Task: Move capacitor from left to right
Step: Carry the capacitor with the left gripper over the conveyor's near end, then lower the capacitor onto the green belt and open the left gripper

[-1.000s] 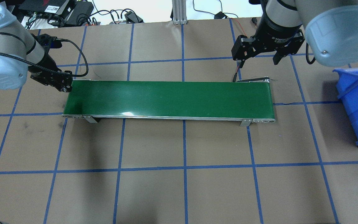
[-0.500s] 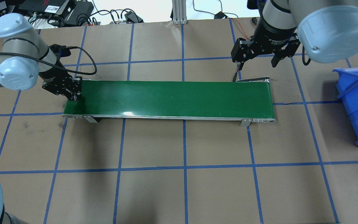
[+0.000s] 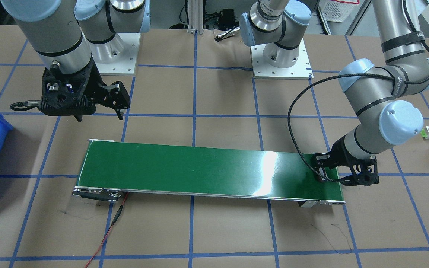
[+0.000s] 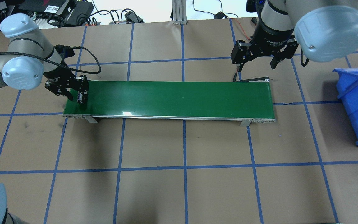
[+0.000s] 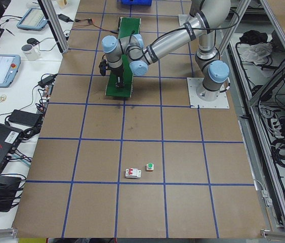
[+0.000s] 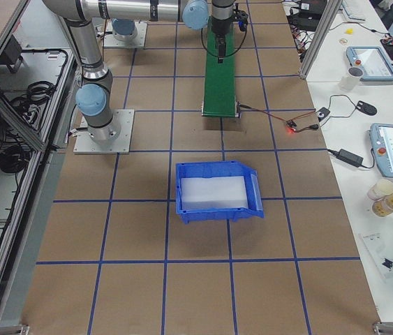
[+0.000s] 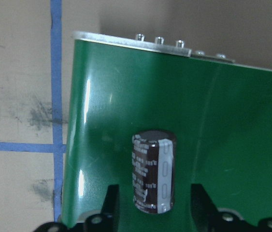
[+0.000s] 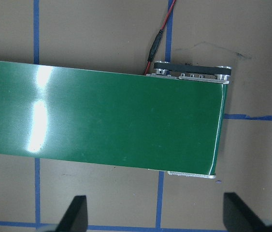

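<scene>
Currently, item one: the capacitor (image 7: 154, 171), dark brown with a silvery stripe, on the green belt (image 4: 179, 98) at its left end; my left wrist view shows it, the overhead and front views showing it partly between my left gripper's fingers; its sleeve print is too blurred to read. Left jaws parted, one finger on either side of the capacitor, a gap at each; wrist pointing down, elbow bent. Item two: right gripper (image 4: 256, 62), jaws spread wide with nothing between, raised near the belt's right end; collar reads "2F Adaptive", the rest cut off. Front and left side views, not the overhead: white part with green cap (image 5: 150, 166) just beside white-grey block (image 5: 133, 173), well apart from the belt. Blue bin (image 4: 356, 102) lies beyond the right end.
</scene>
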Available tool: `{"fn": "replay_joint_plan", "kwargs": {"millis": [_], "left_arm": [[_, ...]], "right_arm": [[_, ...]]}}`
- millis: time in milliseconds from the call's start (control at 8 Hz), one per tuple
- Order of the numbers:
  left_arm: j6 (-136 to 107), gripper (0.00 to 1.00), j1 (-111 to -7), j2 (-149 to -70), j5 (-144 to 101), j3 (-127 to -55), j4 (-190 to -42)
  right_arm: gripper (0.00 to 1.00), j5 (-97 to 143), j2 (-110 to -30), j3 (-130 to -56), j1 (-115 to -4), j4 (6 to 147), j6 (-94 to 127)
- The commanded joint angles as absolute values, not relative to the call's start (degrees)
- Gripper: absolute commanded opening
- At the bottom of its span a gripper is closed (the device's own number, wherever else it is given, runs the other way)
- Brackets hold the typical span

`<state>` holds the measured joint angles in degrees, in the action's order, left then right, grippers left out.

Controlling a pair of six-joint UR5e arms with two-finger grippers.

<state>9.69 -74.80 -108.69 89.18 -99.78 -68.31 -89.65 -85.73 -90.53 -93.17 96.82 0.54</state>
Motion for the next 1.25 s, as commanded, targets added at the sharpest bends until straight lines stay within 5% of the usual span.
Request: {"fn": "replay_joint_plan", "kwargs": {"millis": [0,500,1125], "left_arm": [[8.18,1.0,-79.44,-104.79,90.09,-99.58,-69.34],[6.86,1.0,-79.37,-89.68,97.01,-99.32,-82.05],[6.94,1.0,-79.37,-87.98,96.94,-99.49,-83.06]], "right_arm": [[1.0,-89.65,-85.69,-91.05,-93.16,96.77,0.53],[1.0,-89.65,-85.69,-91.05,-93.16,96.86,0.35],[1.0,-89.3,-77.81,-91.14,-93.16,103.24,0.44]]}}
